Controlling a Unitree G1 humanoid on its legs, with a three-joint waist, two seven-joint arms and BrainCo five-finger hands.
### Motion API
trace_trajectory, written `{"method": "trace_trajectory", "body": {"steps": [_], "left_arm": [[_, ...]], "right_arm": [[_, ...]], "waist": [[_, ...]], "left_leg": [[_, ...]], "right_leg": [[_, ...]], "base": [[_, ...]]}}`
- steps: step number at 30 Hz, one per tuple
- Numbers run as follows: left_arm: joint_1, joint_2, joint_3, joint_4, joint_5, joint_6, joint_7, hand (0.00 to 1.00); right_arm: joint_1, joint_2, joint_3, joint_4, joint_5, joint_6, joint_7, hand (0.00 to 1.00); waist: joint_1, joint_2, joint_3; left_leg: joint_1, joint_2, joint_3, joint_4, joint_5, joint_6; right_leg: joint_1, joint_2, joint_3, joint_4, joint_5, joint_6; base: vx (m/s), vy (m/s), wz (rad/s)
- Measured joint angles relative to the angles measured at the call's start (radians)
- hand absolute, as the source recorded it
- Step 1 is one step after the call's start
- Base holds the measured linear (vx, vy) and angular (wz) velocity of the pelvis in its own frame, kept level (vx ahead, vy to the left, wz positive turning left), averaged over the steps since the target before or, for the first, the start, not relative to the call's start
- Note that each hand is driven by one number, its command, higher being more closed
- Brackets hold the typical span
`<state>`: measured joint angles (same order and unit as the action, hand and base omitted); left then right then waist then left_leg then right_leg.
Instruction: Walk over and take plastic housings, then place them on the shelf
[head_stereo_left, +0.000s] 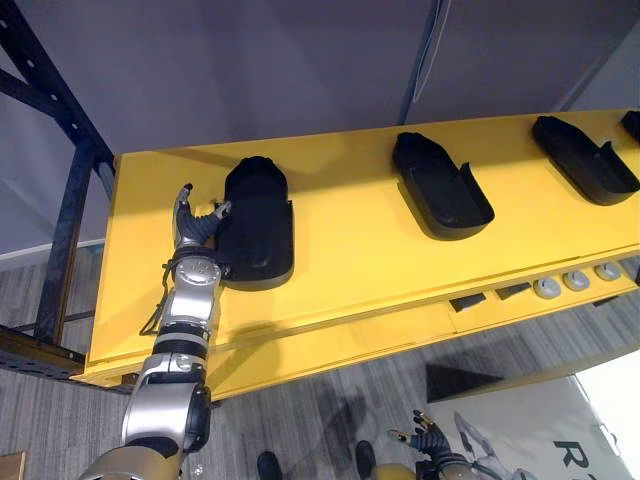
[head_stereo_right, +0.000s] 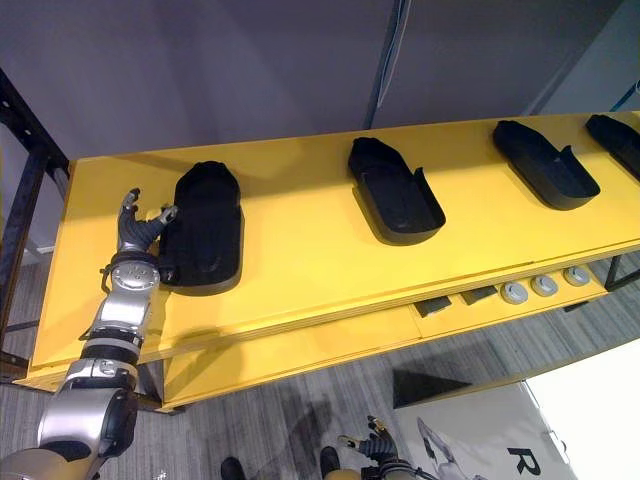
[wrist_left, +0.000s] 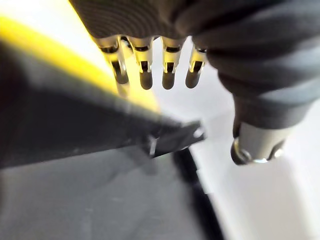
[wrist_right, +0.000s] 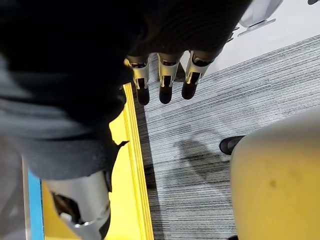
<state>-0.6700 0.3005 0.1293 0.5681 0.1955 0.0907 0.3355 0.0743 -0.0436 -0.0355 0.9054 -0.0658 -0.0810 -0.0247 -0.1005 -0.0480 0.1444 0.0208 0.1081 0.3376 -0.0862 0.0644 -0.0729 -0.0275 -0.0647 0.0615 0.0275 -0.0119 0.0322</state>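
Several black plastic housings lie in a row on the yellow shelf (head_stereo_left: 350, 250). The leftmost housing (head_stereo_left: 258, 225) lies near the shelf's left end. My left hand (head_stereo_left: 192, 228) rests on the shelf against that housing's left side. Its fingers (wrist_left: 145, 70) are straight, its thumb tip touches the housing's edge, and it holds nothing. A second housing (head_stereo_left: 440, 185) lies mid-shelf, a third (head_stereo_left: 585, 158) further right, and another (head_stereo_left: 633, 122) at the right edge. My right hand (head_stereo_left: 430, 440) hangs low over the floor, open, with straight fingers (wrist_right: 166, 80) and nothing in it.
A black metal rack upright (head_stereo_left: 70, 200) stands at the shelf's left end. Small round grey parts (head_stereo_left: 575, 282) and dark blocks (head_stereo_left: 468, 301) sit on a lower yellow ledge at the right. A white box (head_stereo_left: 540, 430) stands on the grey floor at lower right. A grey wall backs the shelf.
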Motion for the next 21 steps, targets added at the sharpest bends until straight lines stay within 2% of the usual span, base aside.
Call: {"method": "trace_trajectory", "body": {"steps": [4,8,12,13,14,21], "left_arm": [[0.071,-0.067,0.000,-0.165,-0.018,-0.006,0.039,0.00],[0.125,-0.101,-0.002,-0.297,-0.018,-0.022,0.069,0.00],[0.197,-0.142,-0.066,-0.556,-0.004,-0.044,0.086,0.00],[0.230,-0.155,-0.090,-0.622,0.013,-0.063,0.089,0.00],[0.267,-0.173,-0.109,-0.679,0.028,-0.083,0.089,1.00],[0.580,-0.266,-0.214,-0.841,0.066,-0.152,0.048,1.00]], "right_arm": [[0.001,-0.002,0.001,0.003,-0.001,0.001,-0.002,0.00],[0.001,-0.003,0.005,0.004,-0.001,0.002,-0.003,0.00],[0.001,-0.006,0.005,0.011,-0.001,0.003,-0.003,0.00],[0.002,-0.006,0.004,0.012,-0.001,0.003,-0.003,0.00],[0.002,-0.007,0.004,0.012,-0.001,0.003,-0.003,0.00],[0.014,-0.007,0.000,0.016,-0.001,0.002,-0.003,0.00]], "waist": [[0.008,0.001,0.001],[0.009,0.002,0.001],[0.022,0.003,0.000],[0.024,0.005,-0.002],[0.026,0.007,-0.003],[0.049,0.026,-0.017]], "left_leg": [[0.012,-0.002,-0.016,-0.001,0.000,0.000],[0.017,-0.002,-0.024,-0.001,0.001,0.001],[0.014,-0.002,-0.029,0.000,0.001,0.001],[0.014,-0.002,-0.030,0.000,0.001,0.001],[0.014,-0.002,-0.030,0.000,0.001,0.001],[0.029,0.000,-0.030,-0.001,-0.001,0.002]], "right_leg": [[0.016,-0.004,-0.020,0.000,-0.005,0.001],[0.025,-0.003,-0.023,-0.003,-0.005,0.001],[0.033,-0.003,-0.020,-0.003,-0.005,0.001],[0.034,-0.003,-0.020,-0.003,-0.005,0.001],[0.034,-0.003,-0.020,-0.003,-0.005,0.001],[0.049,-0.003,-0.017,-0.001,-0.005,0.002]], "base": [[-0.05,0.011,0.12],[-0.01,0.004,0.05],[0.01,0.004,0.02],[0.01,0.013,0.04],[0.00,0.000,0.00],[-0.02,0.006,0.00]]}}
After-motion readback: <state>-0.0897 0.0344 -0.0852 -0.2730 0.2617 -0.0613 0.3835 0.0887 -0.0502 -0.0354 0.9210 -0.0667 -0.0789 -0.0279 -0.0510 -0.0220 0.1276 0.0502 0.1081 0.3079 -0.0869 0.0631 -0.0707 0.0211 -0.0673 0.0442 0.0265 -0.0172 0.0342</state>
